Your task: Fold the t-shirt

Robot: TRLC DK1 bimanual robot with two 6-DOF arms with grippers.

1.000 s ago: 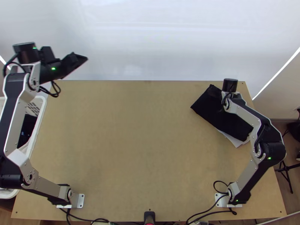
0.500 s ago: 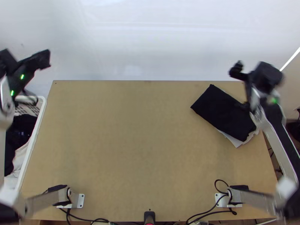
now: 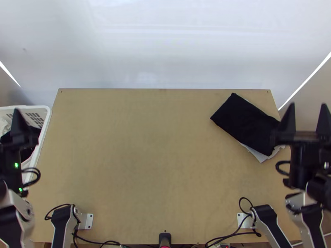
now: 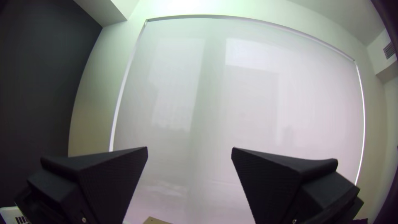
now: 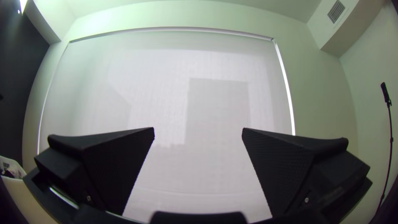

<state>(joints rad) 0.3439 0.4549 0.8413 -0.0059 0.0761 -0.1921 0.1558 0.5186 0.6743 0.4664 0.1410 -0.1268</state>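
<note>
As I look down, table [image 3: 153,165]: wooden; folded black cloth [image 3: 246,124], far right.
Left gripper [image 3: 17,138]: fingers spread.
Right gripper [image 3: 308,106]: likewise.
Blind [image 4: 244,103]: both wrist views.
Pole [image 5: 391,139]: right wrist view.

I see a smooth, matt wood table [image 3: 157,157] mid-frame, matt cloth [image 3: 244,122] at right, a plastic basket [image 3: 49,118] at left; my matt pads [image 5: 118,170], lower left, look finely rough.

Blk/silver arms, blk cables, grn LEDs
</note>
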